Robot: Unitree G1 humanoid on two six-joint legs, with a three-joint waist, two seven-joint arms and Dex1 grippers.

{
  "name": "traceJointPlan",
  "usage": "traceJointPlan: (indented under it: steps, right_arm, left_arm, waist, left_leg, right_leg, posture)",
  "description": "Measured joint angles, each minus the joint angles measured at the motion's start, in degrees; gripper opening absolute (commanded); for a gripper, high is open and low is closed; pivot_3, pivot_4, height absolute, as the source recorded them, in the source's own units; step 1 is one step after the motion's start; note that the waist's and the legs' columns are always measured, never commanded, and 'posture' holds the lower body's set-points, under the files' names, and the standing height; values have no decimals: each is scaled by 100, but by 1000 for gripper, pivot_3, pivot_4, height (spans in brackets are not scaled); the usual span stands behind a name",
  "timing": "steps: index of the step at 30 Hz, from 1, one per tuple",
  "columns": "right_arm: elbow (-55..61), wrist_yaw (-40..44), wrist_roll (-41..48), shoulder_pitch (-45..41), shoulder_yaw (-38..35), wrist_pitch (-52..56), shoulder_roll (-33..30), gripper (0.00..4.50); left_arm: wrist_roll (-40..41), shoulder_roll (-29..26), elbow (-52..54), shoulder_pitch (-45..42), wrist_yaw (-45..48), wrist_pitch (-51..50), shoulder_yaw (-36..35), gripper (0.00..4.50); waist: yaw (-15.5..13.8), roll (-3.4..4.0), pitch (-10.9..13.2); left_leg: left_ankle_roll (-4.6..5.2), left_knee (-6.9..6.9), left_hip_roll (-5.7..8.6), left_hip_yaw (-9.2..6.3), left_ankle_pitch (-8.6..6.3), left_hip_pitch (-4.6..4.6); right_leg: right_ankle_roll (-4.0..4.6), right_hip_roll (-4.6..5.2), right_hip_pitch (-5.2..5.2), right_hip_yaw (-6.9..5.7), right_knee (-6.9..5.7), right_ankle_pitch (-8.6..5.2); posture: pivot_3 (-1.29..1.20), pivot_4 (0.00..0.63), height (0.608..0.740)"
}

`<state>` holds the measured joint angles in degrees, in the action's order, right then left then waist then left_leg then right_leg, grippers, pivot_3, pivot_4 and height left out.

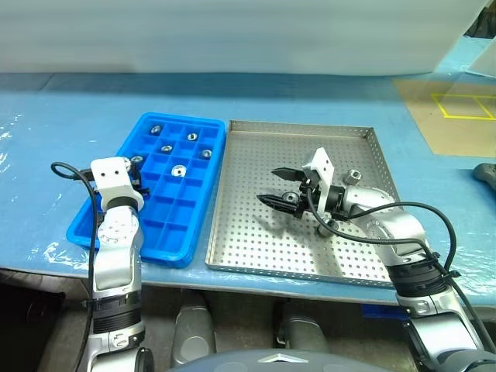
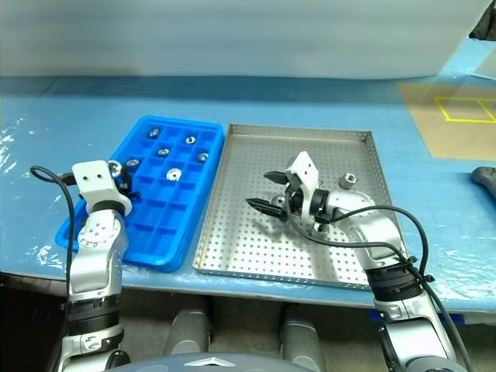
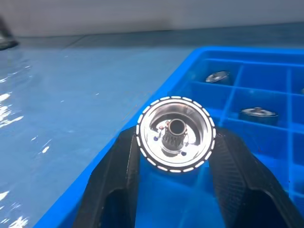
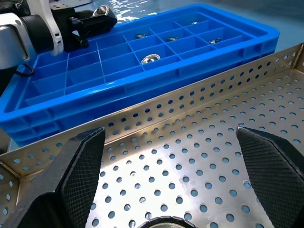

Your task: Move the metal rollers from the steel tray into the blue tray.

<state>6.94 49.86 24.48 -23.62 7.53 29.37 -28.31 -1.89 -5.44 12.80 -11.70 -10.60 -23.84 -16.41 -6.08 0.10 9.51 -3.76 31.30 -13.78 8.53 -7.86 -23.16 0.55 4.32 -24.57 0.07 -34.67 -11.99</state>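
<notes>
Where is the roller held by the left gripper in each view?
Left eye view: roller by the blue tray's left rim.
Right eye view: same place.
Left wrist view: over the tray's rim.
Right wrist view: over the tray's far side.
Shared landmark: blue tray.

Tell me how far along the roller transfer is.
Done: five metal rollers lie in the blue tray. In hand: the left tool grips one roller over that tray. Left: two rollers remain in the steel tray, by the open right tool.
</notes>
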Motion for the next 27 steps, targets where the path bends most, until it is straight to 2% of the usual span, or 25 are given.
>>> traceJointPlan:
  steps: [5,11,27]
  right_arm:
    - [-96,65,-58,-10,0,-12,29,4500]
    - [-128,119,-129,-10,0,-37,51,4500]
    - [-144,158,-198,-9,0,-76,144,4500]
  left_arm:
    - [-437,198,214,113,-717,-367,-6,1701]
    - [-757,437,655,432,-1099,-863,-8,1701]
    - [-271,515,1159,430,-341,-1738,3,1701]
  waist:
    - [1,-2,0]
    - [-24,-7,0]
    - [-147,-8,0]
  left_leg:
    - [0,1,0,0,0,-6]
    - [0,1,-1,-2,0,-18]
    - [0,5,2,-1,0,-20]
  right_leg:
    - [-1,0,-6,-1,0,0]
    - [-1,-1,-20,-3,-1,0]
    - [-1,1,-23,-2,-3,0]
  posture:
    - [175,150,740]
    - [175,150,740]
    - [177,150,740]
